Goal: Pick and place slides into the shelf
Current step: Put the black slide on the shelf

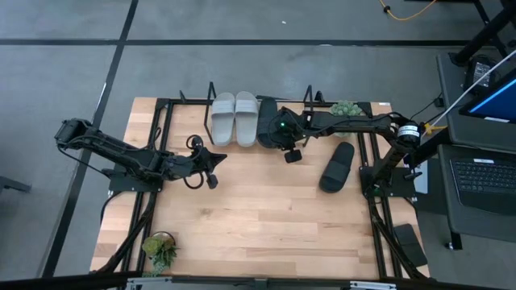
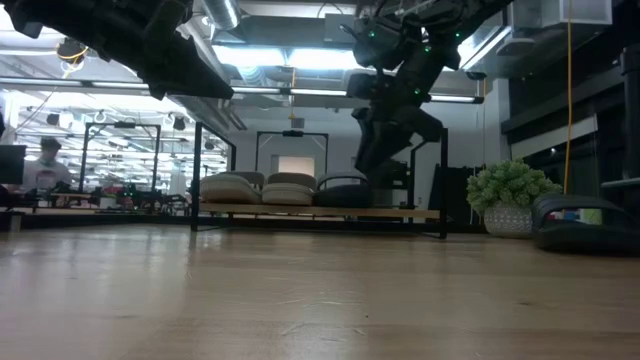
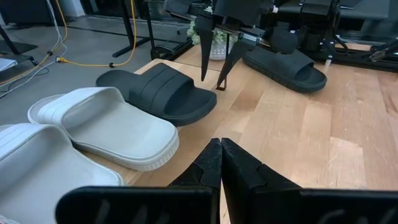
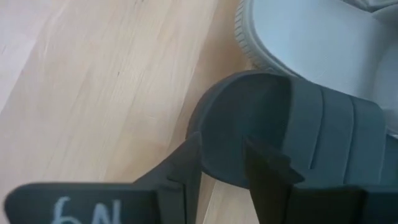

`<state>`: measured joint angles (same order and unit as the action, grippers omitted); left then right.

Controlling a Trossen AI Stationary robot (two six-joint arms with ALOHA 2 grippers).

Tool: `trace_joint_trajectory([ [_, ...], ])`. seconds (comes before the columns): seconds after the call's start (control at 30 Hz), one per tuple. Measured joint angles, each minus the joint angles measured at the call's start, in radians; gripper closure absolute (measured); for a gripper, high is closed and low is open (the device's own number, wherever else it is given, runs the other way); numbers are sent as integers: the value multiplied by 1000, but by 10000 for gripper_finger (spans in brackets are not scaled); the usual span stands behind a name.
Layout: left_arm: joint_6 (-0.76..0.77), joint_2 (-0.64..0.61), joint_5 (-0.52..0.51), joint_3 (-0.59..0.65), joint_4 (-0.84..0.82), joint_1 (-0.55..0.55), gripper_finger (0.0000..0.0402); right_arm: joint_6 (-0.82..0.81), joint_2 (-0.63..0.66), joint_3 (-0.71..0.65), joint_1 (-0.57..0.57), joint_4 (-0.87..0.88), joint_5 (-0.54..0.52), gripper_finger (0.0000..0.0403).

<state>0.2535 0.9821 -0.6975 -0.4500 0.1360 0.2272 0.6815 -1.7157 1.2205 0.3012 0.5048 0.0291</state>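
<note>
Two light grey slides [image 1: 235,118] lie side by side, soles down, on the shelf [image 2: 320,211] at the table's far edge. One black slide [image 1: 267,130] lies to their right on the shelf base, also seen as the black slide [image 3: 155,92]. The second black slide [image 1: 337,167] lies on the table toward the right. My right gripper [image 4: 221,165] is open and hangs just over the near end of the shelf's black slide [image 4: 249,130], touching nothing that I can see. My left gripper [image 3: 221,155] is shut and hovers over the table near the grey slides [image 3: 106,127].
A potted plant [image 1: 345,107] stands at the far right end of the shelf, and another plant [image 1: 160,248] at the near left corner. The shelf's upright wire loops [image 1: 211,105] rise at its ends. Bare wood spreads across the table's middle and near side [image 1: 258,217].
</note>
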Motion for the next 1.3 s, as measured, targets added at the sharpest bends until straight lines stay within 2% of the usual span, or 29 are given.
trace_joint_trajectory([
  [0.2,-1,0,0,0,0,0,398,0,6,1,0,-17,-41,293],
  [0.27,-1,0,0,0,0,0,398,0,12,14,0,20,-79,317],
  [0.37,-2,0,0,0,0,0,398,-22,14,75,1,133,-99,381],
  [0.4,-2,0,0,0,0,0,398,-37,14,102,1,175,-100,391],
  [0.6,-2,0,0,0,0,0,398,-135,36,267,-7,373,-173,398],
  [0.73,-3,0,0,0,-1,0,398,-212,118,302,-26,442,-222,400],
  [0.87,-26,0,0,0,-5,0,398,-316,244,227,-65,436,-215,401],
  [1.1,-55,0,0,0,-5,0,398,-531,469,-92,-190,264,-221,401],
  [1.2,-54,0,4,0,-5,0,398,-654,525,-203,-274,226,-223,401],
  [1.3,-54,0,7,0,-5,0,398,-791,544,-244,-367,268,-251,402],
])
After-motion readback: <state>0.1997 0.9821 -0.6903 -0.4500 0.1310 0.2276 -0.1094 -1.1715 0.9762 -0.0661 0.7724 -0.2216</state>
